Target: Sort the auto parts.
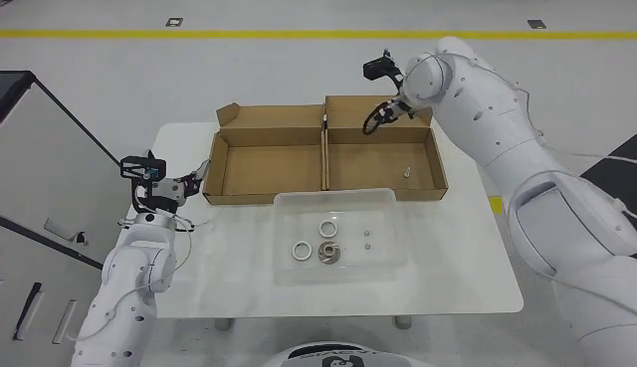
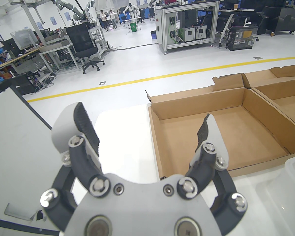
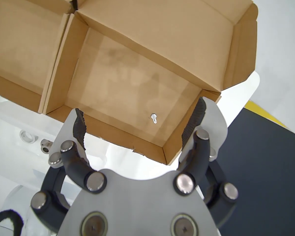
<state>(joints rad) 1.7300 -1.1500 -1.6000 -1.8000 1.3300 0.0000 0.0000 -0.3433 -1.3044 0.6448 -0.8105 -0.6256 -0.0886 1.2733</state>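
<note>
**Op:** On my feed I have a white worktop (image 1: 239, 268) on a pale shop floor, with a yellow line (image 1: 299, 34) painted beyond its far edge.

**Desk:** What sits on it?

**Op:** Two open cardboard boxes lie side by side, touching, along the far edge. The left box (image 1: 264, 168) shows a bare floor. The right box (image 1: 378, 163) has one small bolt (image 3: 154, 118) lying near its right wall. A clear tray (image 1: 383, 263) lies just inside them, toward the near edge.

**Desk:** And the parts?

**Op:** I see a white ring (image 1: 299, 251), a second ring (image 1: 328, 229) and a metal flanged part (image 1: 328, 253) grouped in the tray's middle. Two tiny pieces (image 1: 367, 240) lie to their right; I can't make out what they are.

**Desk:** Hands?

**Op:** My left hand (image 2: 145, 124) is by the worktop's left edge, just beside the left box, fingers spread, holding nothing. My right hand (image 3: 140, 109) hangs above the right box near its far wall, also spread and empty, with the bolt below it.
</note>
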